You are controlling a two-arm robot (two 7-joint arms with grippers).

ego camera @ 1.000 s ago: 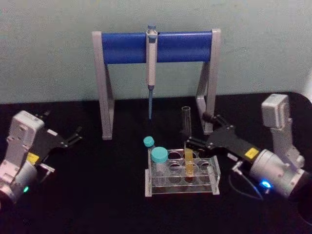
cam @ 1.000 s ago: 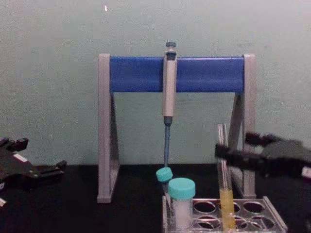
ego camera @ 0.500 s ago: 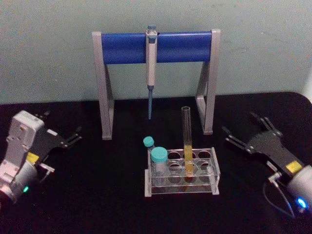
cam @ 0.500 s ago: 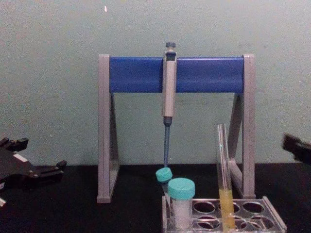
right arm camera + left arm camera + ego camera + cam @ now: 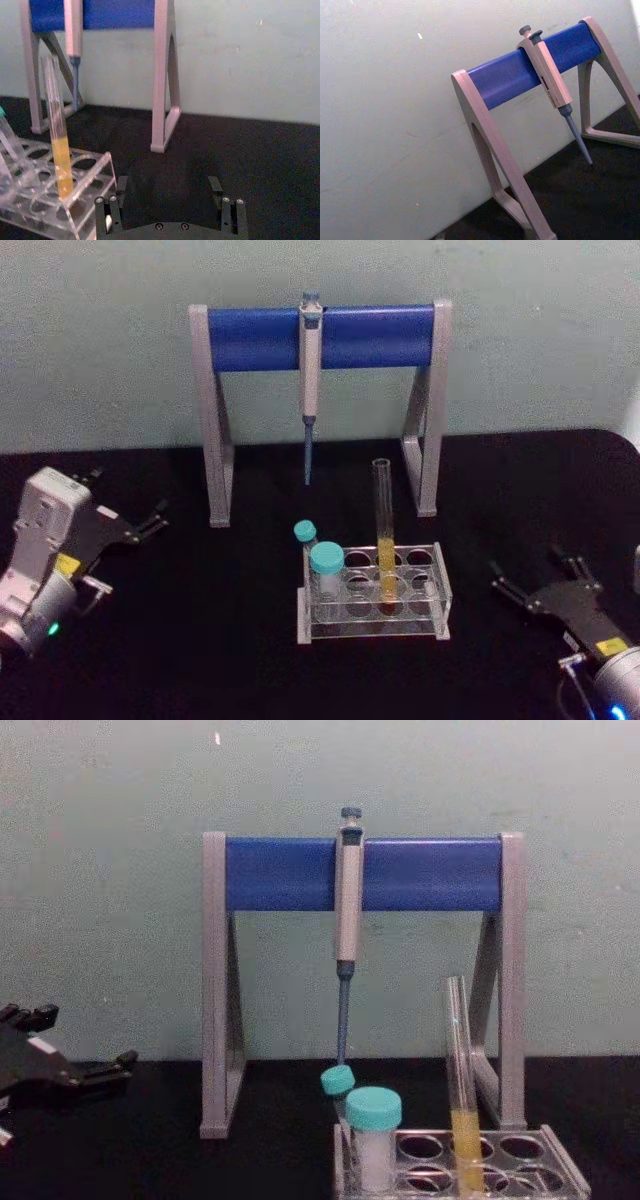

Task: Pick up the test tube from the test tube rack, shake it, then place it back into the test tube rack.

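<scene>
Right gripper (image 5: 535, 575): jaws spread wide and holding nothing, low over the black table (image 5: 200, 640), near its right front corner and well apart from the rack.
Left gripper (image 5: 128, 495): parked at the left side of the table, jaws apart, empty.
Test tube (image 5: 383, 530): upright in a middle hole of the test tube rack (image 5: 440, 612), yellow liquid in its lower part, touched by neither gripper.
Neighbours: two teal-capped vials (image 5: 326, 560) at the rack's left end; behind, a pipette (image 5: 310, 350) hangs on its blue-barred stand (image 5: 260, 337).
Progress: tube seated and grippers clear, which fits either a finished task or one not begun; the right gripper's retreat from the tube shows it is finished.
Writing: each gripper carries a yellow sticker (image 5: 608, 645), its print too small to read; no other labels are legible.
</scene>
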